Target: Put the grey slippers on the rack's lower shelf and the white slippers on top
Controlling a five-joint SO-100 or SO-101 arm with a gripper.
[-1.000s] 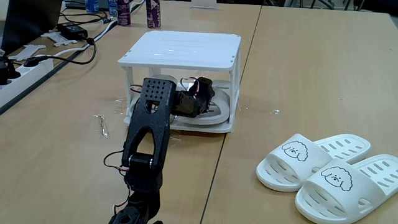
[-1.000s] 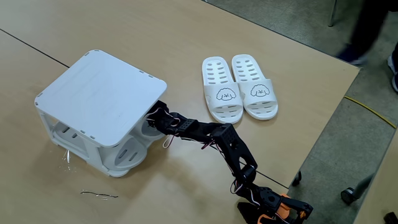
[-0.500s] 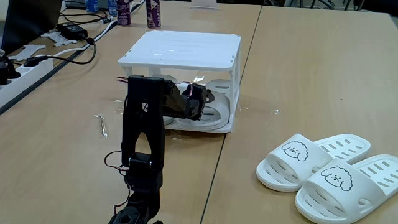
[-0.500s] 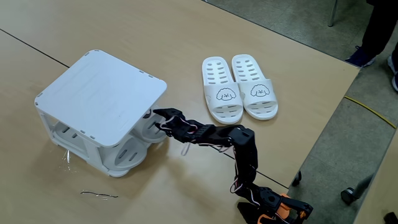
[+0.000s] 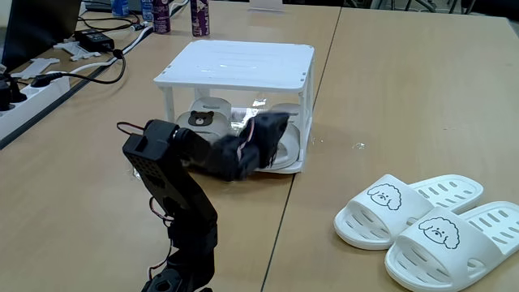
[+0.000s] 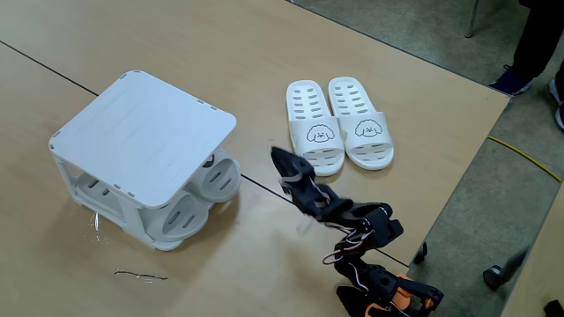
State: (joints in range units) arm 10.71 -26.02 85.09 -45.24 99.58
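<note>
With the grey slippers (image 5: 212,120) already on the rack (image 6: 145,132)'s lower shelf (image 5: 285,165), I'd swing across the counter (image 5: 405,97) to the white slippers (image 6: 339,123). My pincer (image 6: 280,158) is shut; I'd open it wide and approach low.
</note>
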